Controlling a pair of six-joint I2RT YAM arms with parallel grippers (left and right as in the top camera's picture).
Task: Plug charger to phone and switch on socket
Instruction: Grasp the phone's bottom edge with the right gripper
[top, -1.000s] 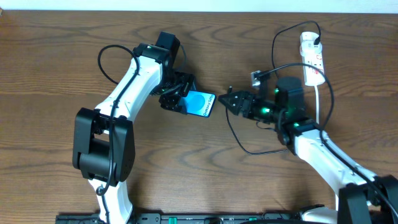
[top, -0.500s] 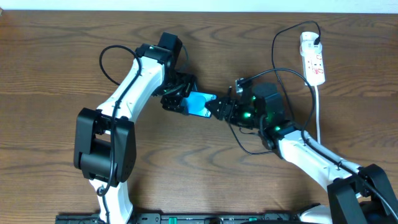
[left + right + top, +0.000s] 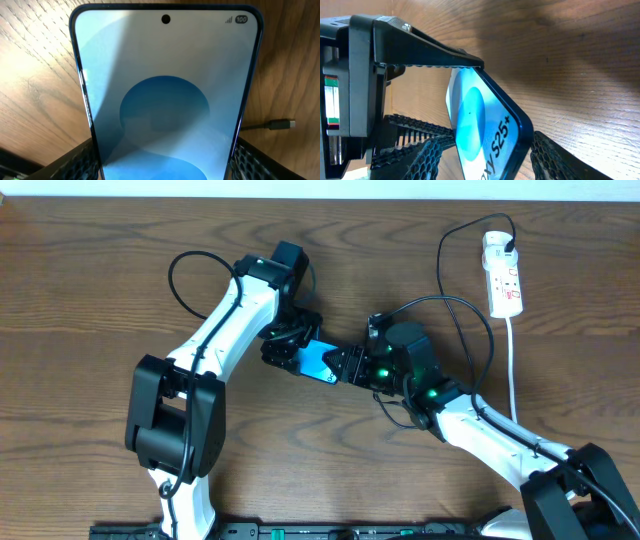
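The phone (image 3: 322,361), slim with a bright blue screen, hangs just above the table's middle. My left gripper (image 3: 296,354) is shut on its two long edges; the mesh fingers (image 3: 75,161) press each side of the phone (image 3: 165,100). My right gripper (image 3: 350,367) stands open at the opposite end. Its fingers (image 3: 555,157) straddle the tilted phone (image 3: 485,130), with a sliver of wood showing on the left side. The charger's black plug tip (image 3: 282,123) lies on the wood beside the phone. Its thin cable (image 3: 440,265) loops from the white socket (image 3: 503,275) at the back right.
A white cord (image 3: 513,370) runs from the socket down the right side of the table. More black cable loops under the right arm (image 3: 395,412). The left arm (image 3: 225,315) slants across the left half.
The right gripper has moved left from beside the phone to around its end, its jaws narrowing. The left gripper has shifted the phone slightly towards the front.
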